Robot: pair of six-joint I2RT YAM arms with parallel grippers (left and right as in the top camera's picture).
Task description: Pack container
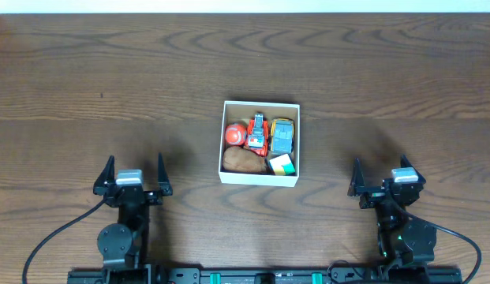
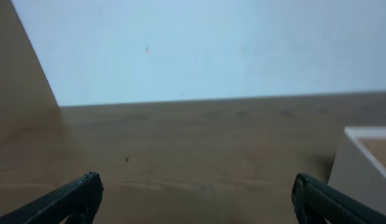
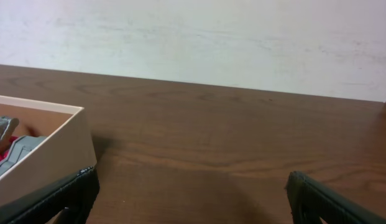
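The container (image 1: 259,180) is a small square white-walled box with a brown inside, at the middle of the table. It holds a red ball (image 1: 234,134), a red toy vehicle (image 1: 257,134), a yellow and grey toy car (image 1: 282,136), a brown lump (image 1: 244,161) and a green, white and yellow block (image 1: 282,165). My left gripper (image 1: 134,177) is open and empty at the front left; its wrist view shows the box's edge (image 2: 367,163) at the right. My right gripper (image 1: 383,179) is open and empty at the front right; its wrist view shows the box wall (image 3: 46,163) at the left.
The dark wooden table (image 1: 110,79) stretches around the box. A pale wall (image 3: 242,37) stands behind its far edge. Black cables (image 1: 55,241) run from both grippers at the front edge.
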